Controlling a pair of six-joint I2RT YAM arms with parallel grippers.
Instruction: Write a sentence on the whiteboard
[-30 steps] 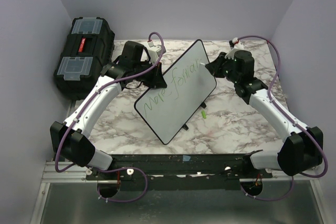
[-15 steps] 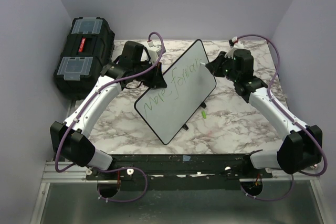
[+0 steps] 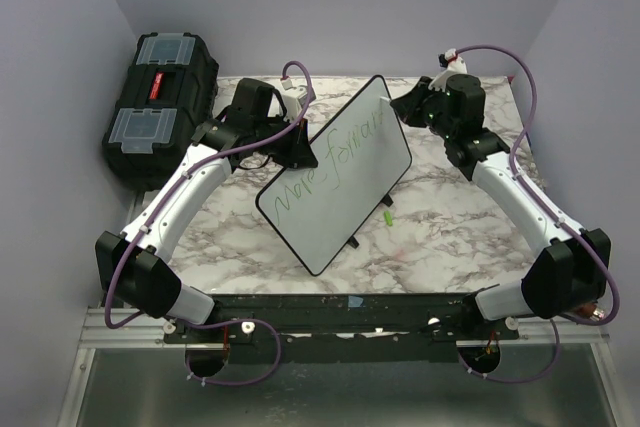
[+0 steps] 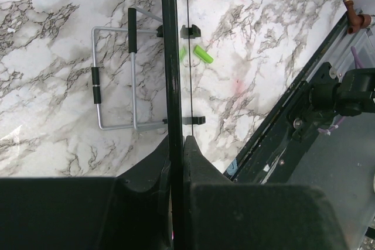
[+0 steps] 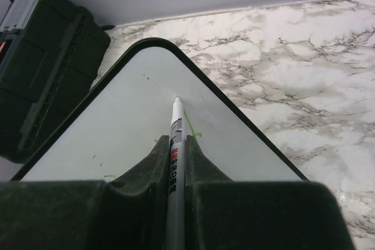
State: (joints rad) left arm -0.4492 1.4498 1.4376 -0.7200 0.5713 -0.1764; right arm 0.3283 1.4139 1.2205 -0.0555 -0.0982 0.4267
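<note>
Gripping the whiteboard (image 3: 365, 142) by its rim in the tightly closed left hand (image 4: 177, 144), pinching a marker (image 5: 176, 122) in the right hand (image 5: 176, 142), tip beside the green sentence (image 3: 331, 175), over the marble tabletop (image 3: 450, 222).

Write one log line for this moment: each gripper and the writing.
left gripper: shut on the whiteboard edge | right gripper: shut on the marker, tip at board | the sentence: one green line visible

The white, grey-veined marble-patterned bench (image 3: 450, 227) carries a small bright green cylindrical plastic cap (image 3: 386, 217) lying on its side. Just beside it, the white black-rimmed whiteboard (image 3: 340, 172) stands tilted, propped by a silver wire stand (image 4: 114, 80). A black plastic toolbox (image 3: 160, 107) sits at the bench's far left side.
</note>
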